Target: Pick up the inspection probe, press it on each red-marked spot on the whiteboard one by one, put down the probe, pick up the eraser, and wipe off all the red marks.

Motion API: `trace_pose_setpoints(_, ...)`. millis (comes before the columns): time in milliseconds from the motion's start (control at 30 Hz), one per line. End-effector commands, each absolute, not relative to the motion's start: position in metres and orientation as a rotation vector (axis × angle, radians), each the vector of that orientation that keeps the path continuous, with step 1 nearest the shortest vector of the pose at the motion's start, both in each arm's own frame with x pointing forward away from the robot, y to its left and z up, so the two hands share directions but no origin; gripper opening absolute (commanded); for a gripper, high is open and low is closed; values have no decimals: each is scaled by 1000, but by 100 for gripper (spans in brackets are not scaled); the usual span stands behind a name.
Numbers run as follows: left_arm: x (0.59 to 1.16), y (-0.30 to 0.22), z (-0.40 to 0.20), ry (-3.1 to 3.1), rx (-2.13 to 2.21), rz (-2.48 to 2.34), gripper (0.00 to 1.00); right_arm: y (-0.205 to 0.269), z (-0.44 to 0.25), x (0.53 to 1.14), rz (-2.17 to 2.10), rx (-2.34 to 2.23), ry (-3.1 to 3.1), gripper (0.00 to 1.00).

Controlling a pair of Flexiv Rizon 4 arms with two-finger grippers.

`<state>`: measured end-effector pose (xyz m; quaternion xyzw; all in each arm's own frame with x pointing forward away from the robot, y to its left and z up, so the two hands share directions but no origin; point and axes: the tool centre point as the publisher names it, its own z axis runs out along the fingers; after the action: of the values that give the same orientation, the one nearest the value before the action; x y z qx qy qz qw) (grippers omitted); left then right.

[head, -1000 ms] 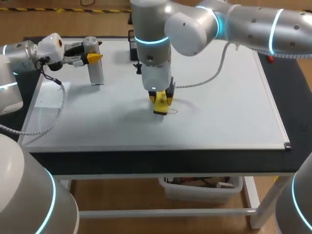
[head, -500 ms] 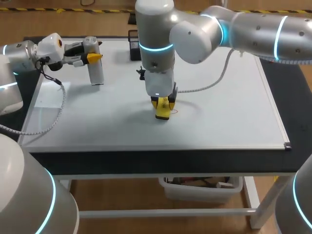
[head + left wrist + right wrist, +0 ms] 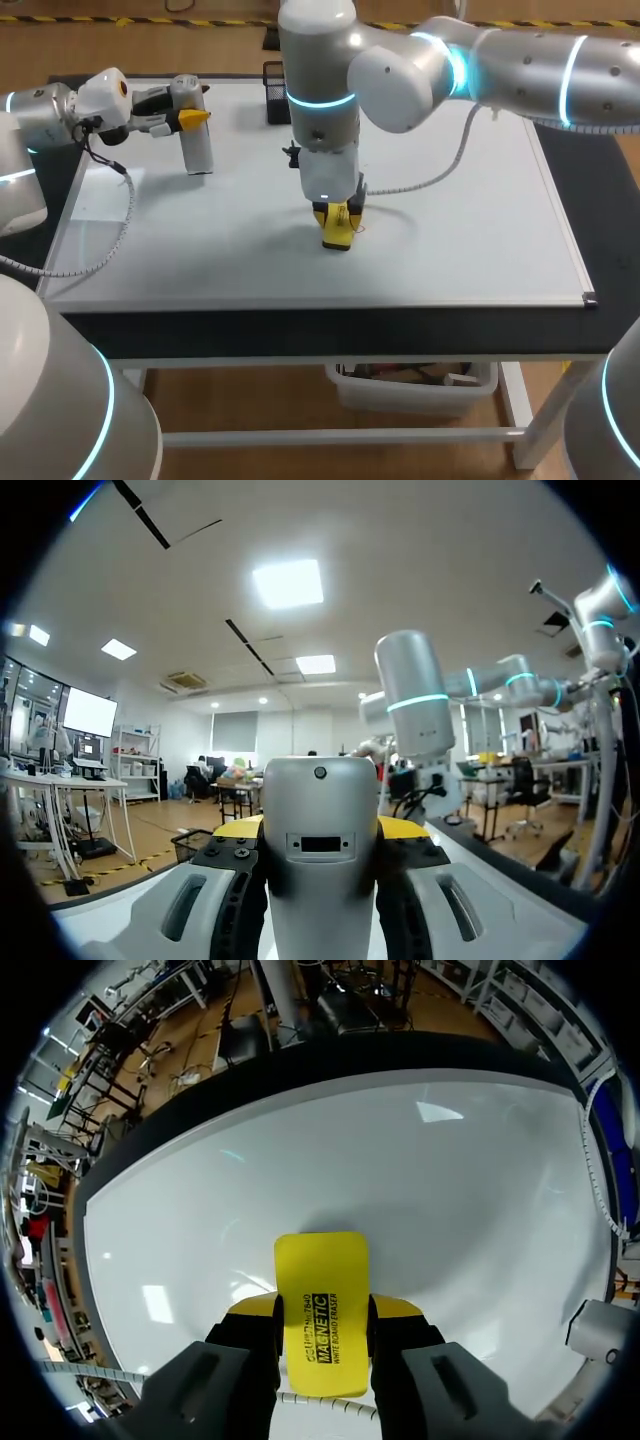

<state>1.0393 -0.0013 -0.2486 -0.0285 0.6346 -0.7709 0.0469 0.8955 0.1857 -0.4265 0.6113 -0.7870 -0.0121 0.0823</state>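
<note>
Two arms work over the whiteboard (image 3: 470, 220) that covers most of the surface. The right arm comes in from the right side and reaches past the middle. Its right gripper (image 3: 337, 222) points straight down, closed on the yellow eraser (image 3: 337, 232) from both sides. The eraser's lower face meets the board near its middle. A small faint mark (image 3: 364, 228) lies on the board just beside the eraser, on its right. In the right wrist view the eraser (image 3: 320, 1280) stands between the two yellow-tipped fingers of the right gripper (image 3: 322, 1310) and juts out ahead of them, with bare whiteboard (image 3: 450, 1190) all around it. At the far left corner of the board, the left gripper (image 3: 190, 118) clasps the inspection probe (image 3: 198, 148), a white and grey cylinder held upright. Whether its lower end touches the board cannot be told. In the left wrist view the inspection probe (image 3: 320, 865) fills the gap between the fingers of the left gripper (image 3: 320, 830). A black mesh holder (image 3: 271, 86) stands at the board's far edge.
</note>
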Motion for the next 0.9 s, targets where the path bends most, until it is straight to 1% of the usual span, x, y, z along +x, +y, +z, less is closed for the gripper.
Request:
trace_pose_setpoints(33, 1039, -1, -247, 1937, -88, -2351, 0, 180, -433, 897, -35, 1805, -2351, 0)
trace_pose_setpoints(600, 1039, -1, -247, 1937, -88, -2351, 0, 127, -441, 893, -18, 1608, -2473, 0)
trace_pose_setpoints(900, 1039, -1, -247, 1937, -88, -2351, 0, 111, -441, 893, -4, 1558, -2500, 0)
